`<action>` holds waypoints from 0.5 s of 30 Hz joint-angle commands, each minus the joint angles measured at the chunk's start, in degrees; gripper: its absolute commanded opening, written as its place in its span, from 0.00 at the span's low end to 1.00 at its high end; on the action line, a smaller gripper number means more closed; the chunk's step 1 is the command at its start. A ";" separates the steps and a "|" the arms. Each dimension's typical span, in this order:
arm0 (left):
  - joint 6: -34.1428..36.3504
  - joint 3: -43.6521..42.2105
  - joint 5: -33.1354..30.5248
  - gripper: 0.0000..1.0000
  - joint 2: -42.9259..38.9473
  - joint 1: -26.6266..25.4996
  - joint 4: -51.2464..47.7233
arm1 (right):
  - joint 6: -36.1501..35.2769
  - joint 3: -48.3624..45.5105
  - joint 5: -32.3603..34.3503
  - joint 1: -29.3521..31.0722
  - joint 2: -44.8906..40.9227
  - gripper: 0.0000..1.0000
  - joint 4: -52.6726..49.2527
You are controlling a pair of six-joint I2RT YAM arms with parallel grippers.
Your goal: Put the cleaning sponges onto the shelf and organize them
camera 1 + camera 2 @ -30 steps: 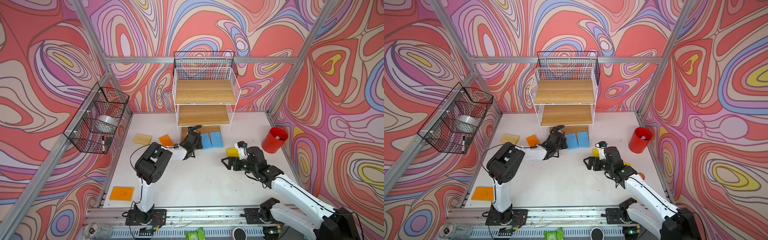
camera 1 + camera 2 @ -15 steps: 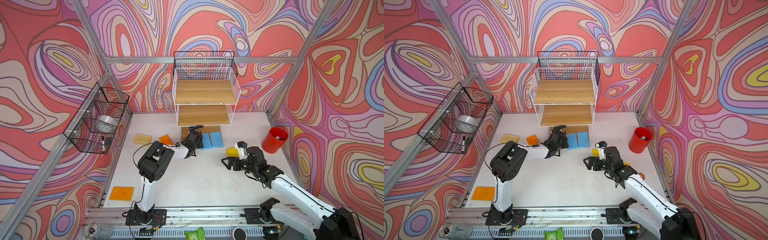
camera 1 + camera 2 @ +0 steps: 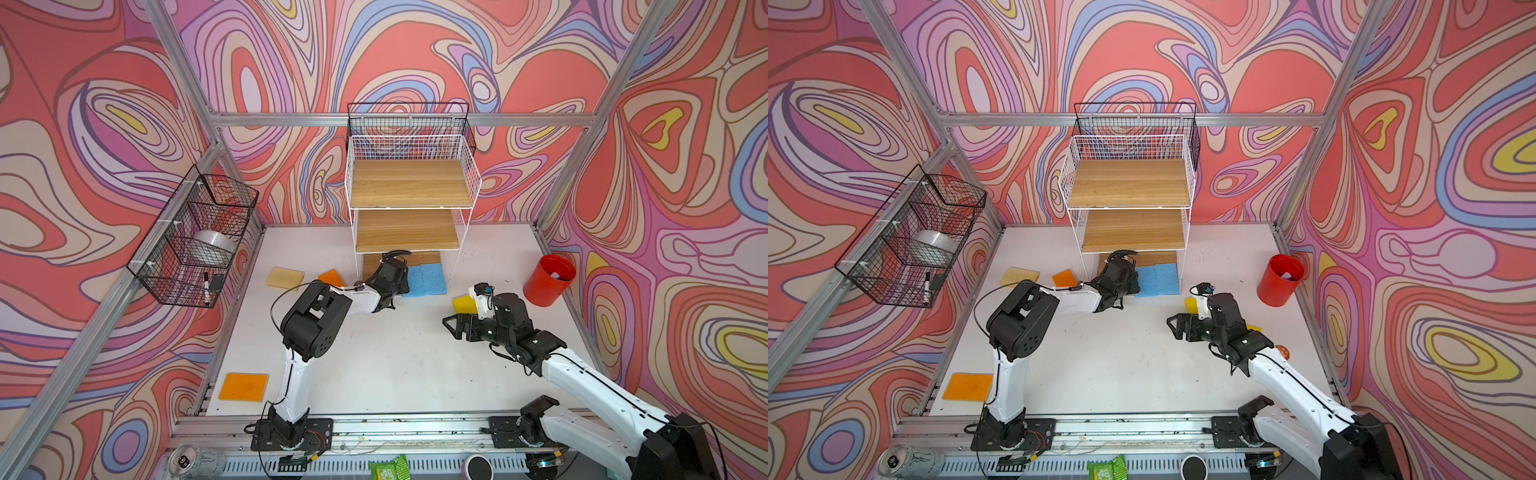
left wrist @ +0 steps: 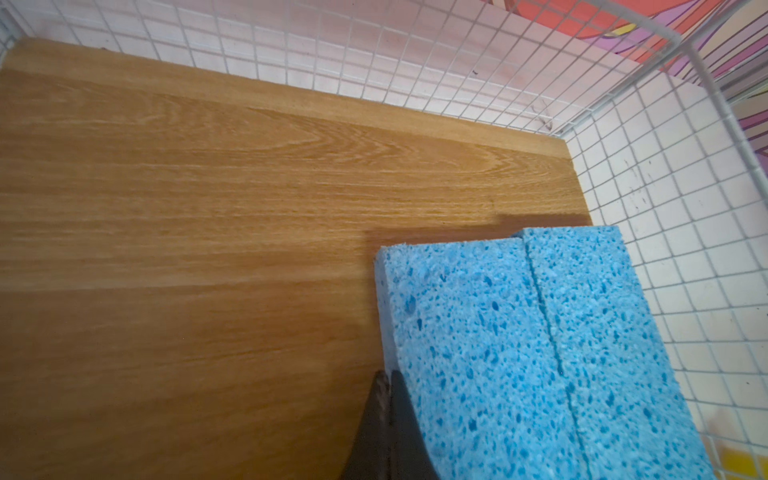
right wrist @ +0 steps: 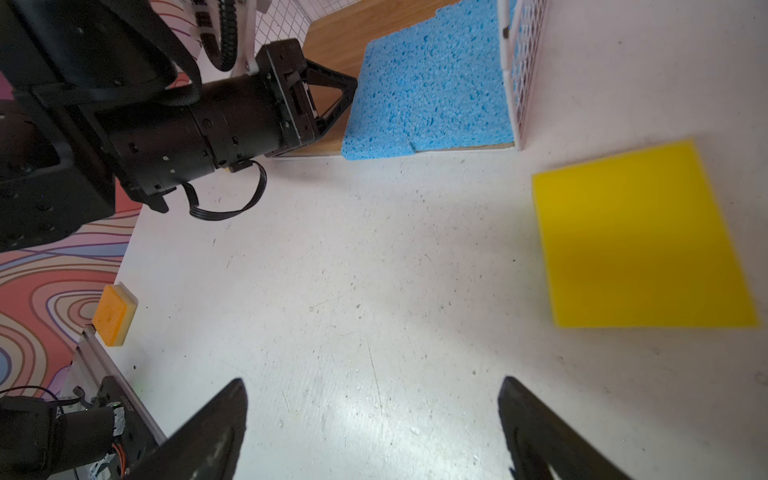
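Note:
Two light blue sponges [image 3: 427,279] [image 3: 1158,279] lie side by side at the front right of the shelf's [image 3: 409,183] [image 3: 1128,183] bottom wood tier. My left gripper [image 4: 386,376] is shut and holds nothing; its tips rest on the board against the left edge of the nearer blue sponge [image 4: 519,340]. My right gripper [image 5: 372,382] [image 3: 451,326] hangs open over bare table, short of a yellow sponge [image 5: 636,237] [image 3: 463,303]. Left of the shelf lie an orange sponge [image 3: 331,277] and a tan-side-up one [image 3: 285,277]. Another orange sponge [image 3: 244,386] sits at the front left edge.
A red cup [image 3: 548,280] stands at the right wall. A black wire basket [image 3: 195,241] hangs on the left wall, and another [image 3: 409,124] behind the shelf's top. A small round disc [image 3: 1282,352] lies by my right arm. The shelf's white wire side [image 5: 513,75] borders the blue sponges.
My left arm's elbow has shifted slightly toward the shelf while its gripper stays at the blue sponges. The right arm has not moved.

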 commanded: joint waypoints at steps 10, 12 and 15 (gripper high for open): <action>2.09 5.19 -0.42 0.00 1.79 0.38 -2.84 | -0.66 -0.42 0.16 -0.32 -0.11 0.97 0.21; 2.15 5.36 -0.42 0.00 1.77 0.37 -2.96 | -0.65 -0.33 0.15 -0.33 -0.22 0.97 0.12; 2.30 4.86 -0.42 0.00 1.32 0.38 -2.98 | -0.53 -0.29 0.25 -0.29 -0.48 0.98 -0.19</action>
